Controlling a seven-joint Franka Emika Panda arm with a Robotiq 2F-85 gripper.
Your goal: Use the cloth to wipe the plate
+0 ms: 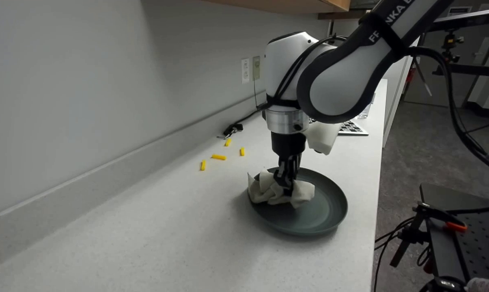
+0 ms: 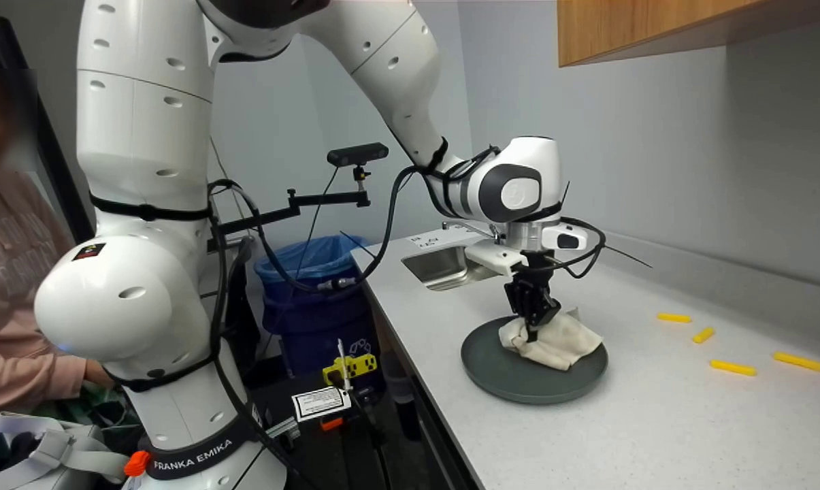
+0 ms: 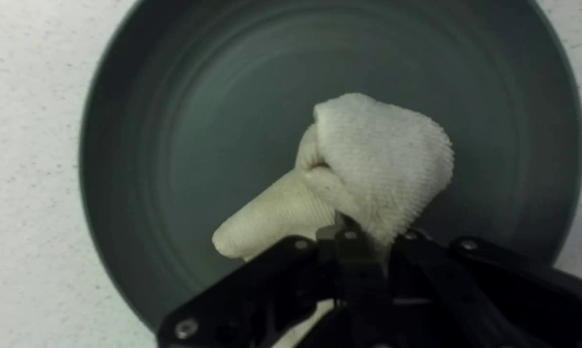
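Note:
A dark green-grey round plate (image 1: 325,217) lies flat on the white counter. It shows in both exterior views (image 2: 508,381) and fills most of the wrist view (image 3: 213,125). A crumpled cream-white cloth (image 1: 262,190) rests on the plate, bunched and folded. It also shows in an exterior view (image 2: 565,340) and in the wrist view (image 3: 382,150). My gripper (image 1: 287,188) points down over the plate and is shut on the cloth. In the wrist view the fingers (image 3: 368,237) pinch a fold of it. The fingertips are partly hidden in the cloth.
Several yellow sticks (image 1: 218,157) lie on the counter between plate and wall (image 1: 187,81). A small black object (image 1: 233,129) is near the wall. A sink (image 2: 450,269) is set in the counter. A wooden cabinet (image 2: 654,30) hangs above. The counter's front edge (image 1: 376,227) is near the plate.

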